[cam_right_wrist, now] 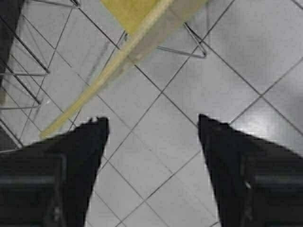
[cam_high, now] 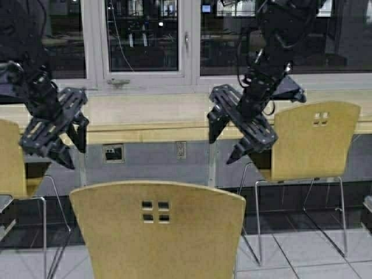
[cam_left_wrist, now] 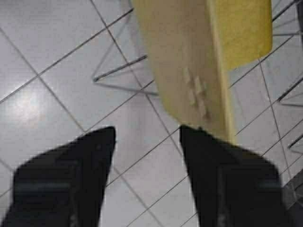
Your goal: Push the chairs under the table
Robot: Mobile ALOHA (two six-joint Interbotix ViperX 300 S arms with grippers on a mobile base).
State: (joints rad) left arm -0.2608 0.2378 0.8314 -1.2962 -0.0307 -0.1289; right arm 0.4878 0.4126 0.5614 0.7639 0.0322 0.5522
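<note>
High view first: the long pale-wood bench (cam_high: 151, 125) is seen running beneath the window (cam_high: 142, 38), and three light-yellow plywood chairs with chrome legs are stood before it. The nearest chair (cam_high: 160, 232) is placed directly in front of the robot, well out from the bench edge; a second chair (cam_high: 314, 139) is set to the right, close to the bench, and the edge of a third chair (cam_high: 10, 160) is caught at the left. Both arms are raised above the nearest chair's back: the left gripper (cam_high: 70, 148) and the right gripper (cam_high: 224, 145) are each held with jaws spread and nothing between them.

Left wrist view: the left jaws are shown wide apart over the tiled floor (cam_left_wrist: 52, 61), with the top edge of the chair back just beyond them.

Right wrist view: the right jaws are likewise spread, the chair back's edge lying ahead of them, untouched.

For the push to go well, both grippers would best be lowered to the back's top edge, evenly to either side of the four square holes (cam_high: 156, 211), so that the chair is driven straight and not slewed. A wall socket (cam_high: 113, 153) and the bench's metal supports (cam_high: 212, 163) are seen under the top; the chair legs may catch on these supports.
</note>
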